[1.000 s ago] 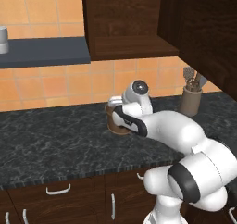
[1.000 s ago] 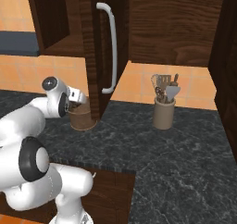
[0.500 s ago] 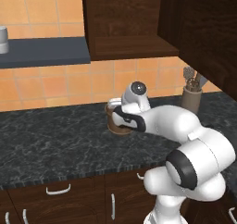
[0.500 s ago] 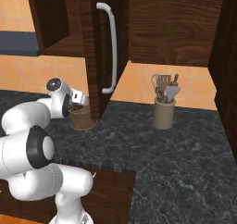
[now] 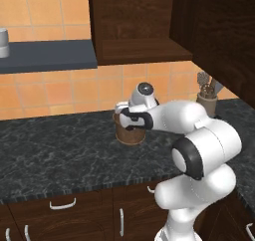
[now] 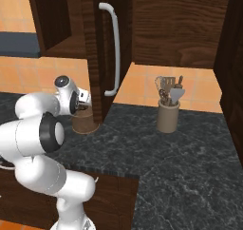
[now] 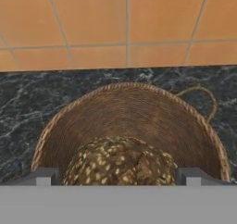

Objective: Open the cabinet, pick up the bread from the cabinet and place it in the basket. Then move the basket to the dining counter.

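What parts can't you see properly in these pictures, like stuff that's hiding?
- Bread: in the hand view its lower part is cut off at the bottom edge.
- Gripper: just the fingertips peek up in the hand view, so whether it is holding the bread can't be told.
- Basket: in the left base view the arm covers its top.
- Basket in the right base view: the arm hides part of its top.

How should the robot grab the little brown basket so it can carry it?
Probably by the thin rim of the basket, coming down from above with one finger inside the wall and one outside. It stands upright and open-topped, and the bread fills the middle, so only the edge is free.
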You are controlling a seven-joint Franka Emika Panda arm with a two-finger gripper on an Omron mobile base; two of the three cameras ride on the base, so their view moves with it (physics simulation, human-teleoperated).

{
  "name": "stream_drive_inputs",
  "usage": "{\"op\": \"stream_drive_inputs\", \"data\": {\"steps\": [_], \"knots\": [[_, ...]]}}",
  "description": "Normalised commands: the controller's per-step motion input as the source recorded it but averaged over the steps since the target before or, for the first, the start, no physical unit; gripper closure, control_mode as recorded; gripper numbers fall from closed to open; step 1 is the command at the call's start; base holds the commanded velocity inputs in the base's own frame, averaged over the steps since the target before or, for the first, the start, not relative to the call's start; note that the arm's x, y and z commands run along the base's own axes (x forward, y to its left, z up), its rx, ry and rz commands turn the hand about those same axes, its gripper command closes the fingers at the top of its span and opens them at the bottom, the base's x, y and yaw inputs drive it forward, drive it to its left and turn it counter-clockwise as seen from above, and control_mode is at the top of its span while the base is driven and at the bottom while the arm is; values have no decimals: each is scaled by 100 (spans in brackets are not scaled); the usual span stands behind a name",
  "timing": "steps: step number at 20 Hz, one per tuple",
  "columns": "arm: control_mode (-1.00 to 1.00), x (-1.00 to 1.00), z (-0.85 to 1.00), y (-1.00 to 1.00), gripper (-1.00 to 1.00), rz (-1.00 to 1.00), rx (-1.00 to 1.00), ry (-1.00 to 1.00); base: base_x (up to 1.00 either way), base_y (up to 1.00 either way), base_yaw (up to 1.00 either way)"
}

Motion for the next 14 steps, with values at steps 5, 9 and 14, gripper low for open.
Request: {"op": "stream_drive_inputs", "data": {"steps": [5,9,14], "knots": [[-100,27,-36,0,100,0,0,0,0,0,0],[-100,28,-27,0,100,0,0,3,0,0,0],[-100,30,-25,0,100,0,0,8,0,0,0]]}}
